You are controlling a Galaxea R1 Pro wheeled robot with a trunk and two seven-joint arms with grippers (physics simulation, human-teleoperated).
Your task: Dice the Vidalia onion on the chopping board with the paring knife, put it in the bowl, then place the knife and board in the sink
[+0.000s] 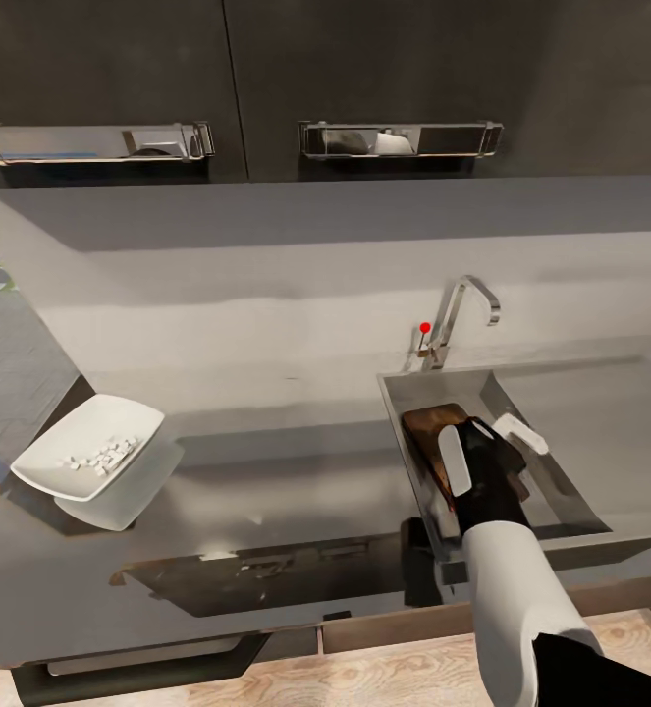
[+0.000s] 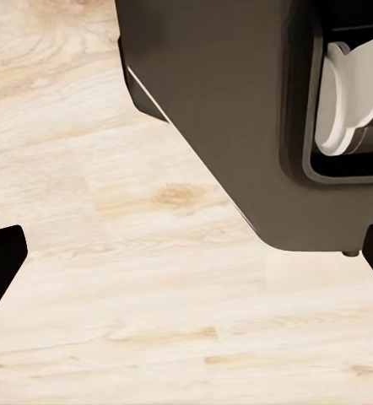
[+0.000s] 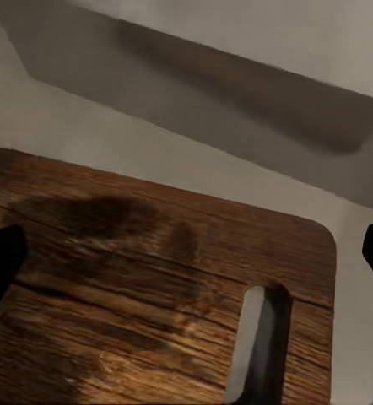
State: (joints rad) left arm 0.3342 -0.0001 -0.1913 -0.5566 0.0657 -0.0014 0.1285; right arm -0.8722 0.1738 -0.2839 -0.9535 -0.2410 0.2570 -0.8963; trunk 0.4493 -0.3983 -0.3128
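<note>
Right gripper [image 3: 186, 253] spread open just above dark brown wood-grain chopping board [image 3: 136, 287], apparently released into grey steel sink [image 1: 561, 511].

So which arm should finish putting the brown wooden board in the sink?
Right. Its gripper hangs open over the dark brown wooden chopping board in the grey steel sink; the left wrist view faces floor.

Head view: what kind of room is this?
A kitchen, by the look of it: a steel sink with a chrome tap set into a grey countertop, dark cabinets with chrome handles above, and a white bowl of diced onion.
</note>
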